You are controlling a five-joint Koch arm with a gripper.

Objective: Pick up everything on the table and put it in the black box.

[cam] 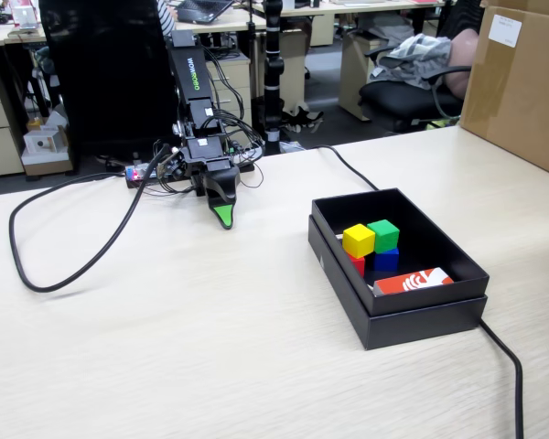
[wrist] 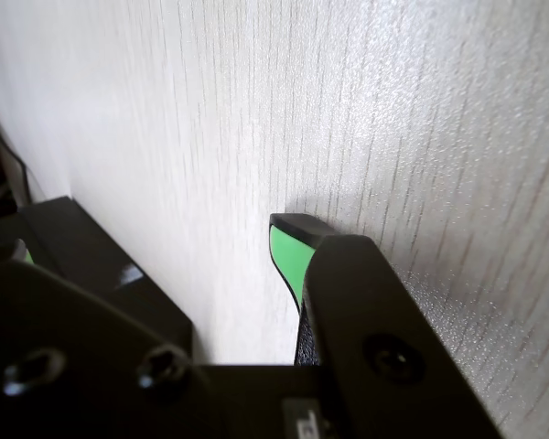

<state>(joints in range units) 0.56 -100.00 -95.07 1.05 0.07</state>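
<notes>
though unseen whole, cubes [cam: 371, 245] boxed

Matte black cardboard box [cam: 398, 315] on a smooth wood-grain table [cam: 210, 347].

Yellow cube [cam: 358, 240], green cube [cam: 382, 234], black box [cam: 439, 252].

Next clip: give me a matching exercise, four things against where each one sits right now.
Things:
1. yellow cube
2. blue cube
3. packet
4. gripper

Places:
A. under the green cube
B. low over bare table, left of the box
C. top layer, beside the green cube
D. at the box's near end

Pairs: 1-C, 2-A, 3-D, 4-B
</notes>
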